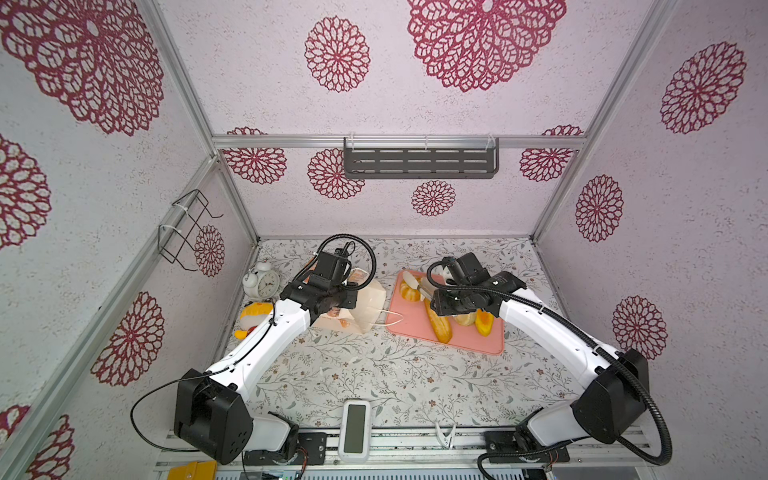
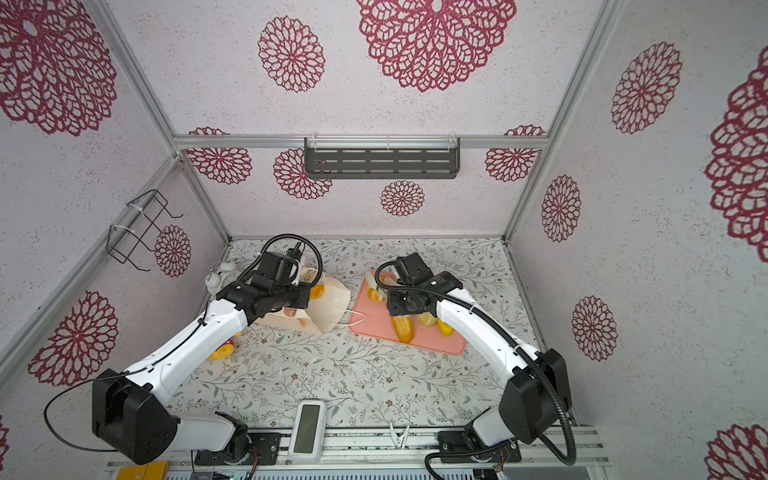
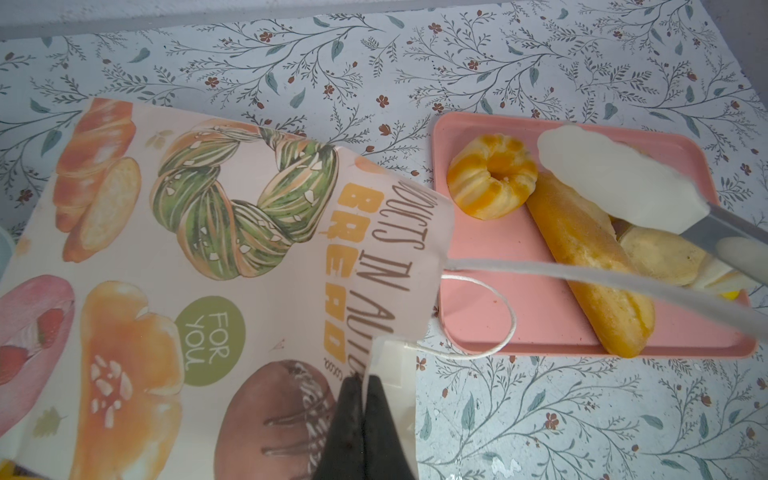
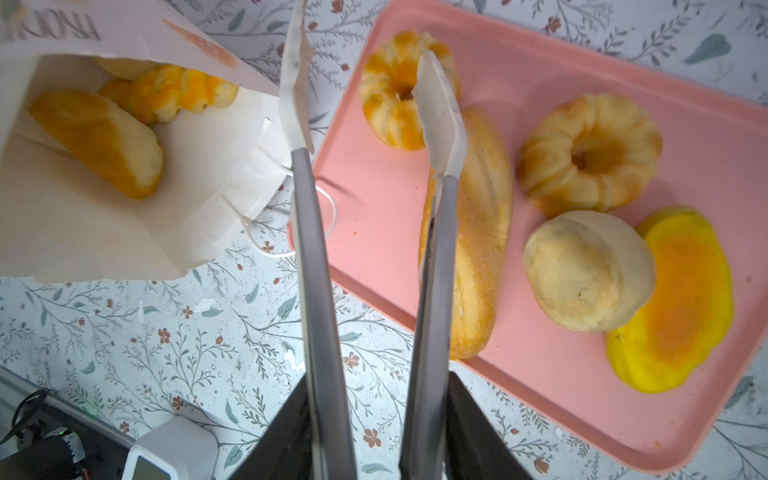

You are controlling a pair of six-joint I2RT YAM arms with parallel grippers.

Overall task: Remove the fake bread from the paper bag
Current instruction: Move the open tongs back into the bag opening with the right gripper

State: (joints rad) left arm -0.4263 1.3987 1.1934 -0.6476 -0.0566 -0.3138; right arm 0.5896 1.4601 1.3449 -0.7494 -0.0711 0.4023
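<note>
three pieces of the fake bread [image 4: 99, 141] lie inside the paper bag [image 1: 368, 305], which rests on its side on the worktop [image 1: 374, 374], mouth toward 3 o'clock in a top view. the left pincer [image 3: 363, 399] pinches its rim. the right pincer [image 4: 380, 415] clamps tongs [image 4: 307, 199], tips spread and empty, with the mouth at their 9 o'clock.

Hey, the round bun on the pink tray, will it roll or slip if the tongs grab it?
It likely won't roll far: the round bun rests against a flat yellow slice. Its domed sides could slip from the tongs' flat white tips. It's probably light, looking like foam.
</note>
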